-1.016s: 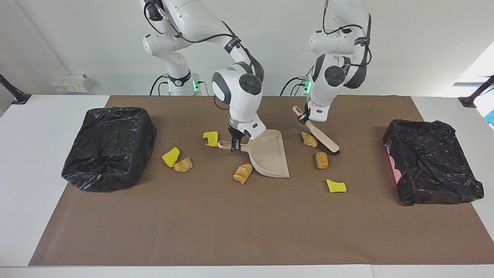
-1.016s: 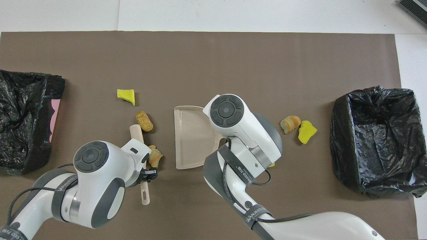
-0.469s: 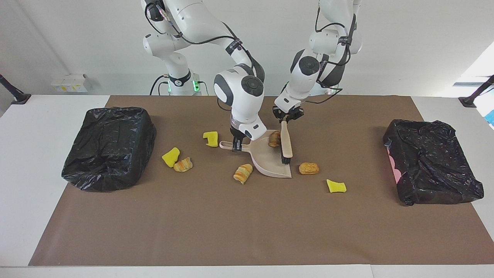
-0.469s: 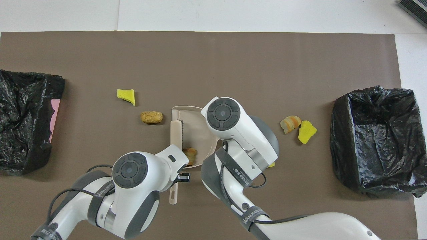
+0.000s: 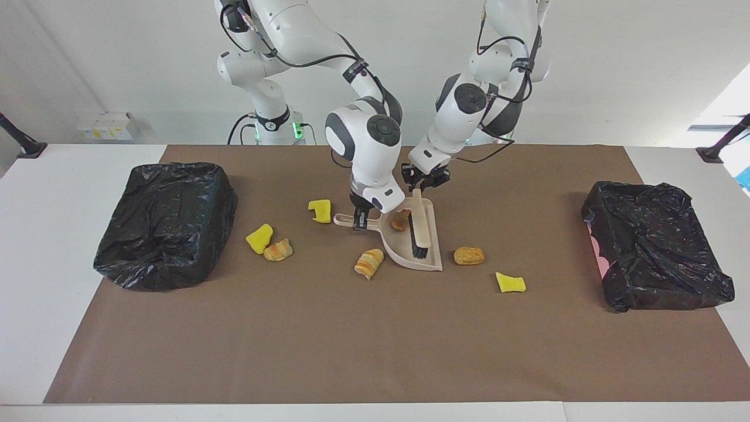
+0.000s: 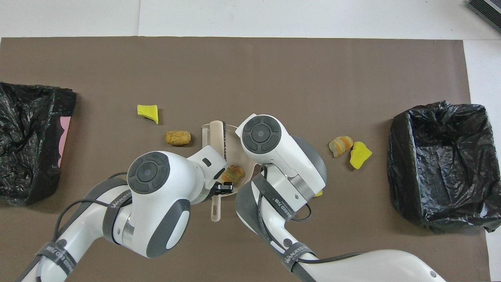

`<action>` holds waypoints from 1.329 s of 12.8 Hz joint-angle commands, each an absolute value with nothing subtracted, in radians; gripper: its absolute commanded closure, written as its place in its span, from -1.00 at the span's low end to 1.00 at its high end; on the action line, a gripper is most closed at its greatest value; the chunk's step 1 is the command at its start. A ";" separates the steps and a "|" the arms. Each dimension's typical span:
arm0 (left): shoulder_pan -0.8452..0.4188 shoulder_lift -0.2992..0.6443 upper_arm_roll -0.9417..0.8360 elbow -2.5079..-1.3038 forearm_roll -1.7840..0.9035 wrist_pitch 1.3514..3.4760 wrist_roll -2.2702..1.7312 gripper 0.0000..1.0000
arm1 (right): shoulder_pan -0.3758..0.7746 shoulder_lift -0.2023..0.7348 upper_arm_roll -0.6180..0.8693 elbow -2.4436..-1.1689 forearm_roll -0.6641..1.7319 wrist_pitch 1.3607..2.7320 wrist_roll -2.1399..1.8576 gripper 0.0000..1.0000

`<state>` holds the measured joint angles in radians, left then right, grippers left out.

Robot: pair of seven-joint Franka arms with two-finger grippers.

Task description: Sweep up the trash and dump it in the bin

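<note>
**Brush inside the dustpan, one pastry swept in**

The right arm reaches in from its base and bends steeply down at the wrist, so the right gripper (image 5: 359, 221) points at the table, clamped on the dustpan's handle. The dustpan (image 5: 430, 255) sits on the brown mat (image 5: 351, 340) with its open mouth toward the left arm's end.

The left arm leans across toward the middle, forearm sloping down, and the left gripper (image 5: 423, 181) is closed on the handle of the brush (image 5: 417, 225). The brush lies along the inside of the pan, bristles down.

One croissant (image 5: 401, 220) lies in the pan, just beside the brush. A bread roll (image 5: 469, 255) rests on the mat near the pan's mouth, and a yellow sponge chunk (image 5: 510, 283) lies farther from the robots. A second croissant (image 5: 369, 263) lies beside the pan. Another sponge (image 5: 320, 211) sits by the pan handle. A sponge piece (image 5: 259, 238) and a third croissant (image 5: 278, 250) touch, near the black-lined bin (image 5: 167, 225) at the right arm's end. A second bin (image 5: 656, 255) stands at the left arm's end.

Both forearm bands carry white lettering, only partly legible in the overhead view.
</note>
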<state>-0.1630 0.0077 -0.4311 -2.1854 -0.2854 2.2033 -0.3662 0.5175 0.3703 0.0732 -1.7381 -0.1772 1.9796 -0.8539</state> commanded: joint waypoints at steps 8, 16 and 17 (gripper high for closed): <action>-0.110 0.181 -0.120 -1.893 0.107 1.980 0.087 1.00 | 0.515 0.377 0.080 -1.750 -0.201 1.987 -0.738 1.00; 0.020 0.240 -0.089 -1.916 0.304 1.994 0.435 1.00 | 0.515 0.376 0.081 -1.752 -0.201 1.985 -0.718 1.00; 0.015 0.220 -0.092 -1.960 0.302 1.999 0.451 1.00 | 0.515 0.376 0.081 -1.752 -0.201 1.985 -0.716 1.00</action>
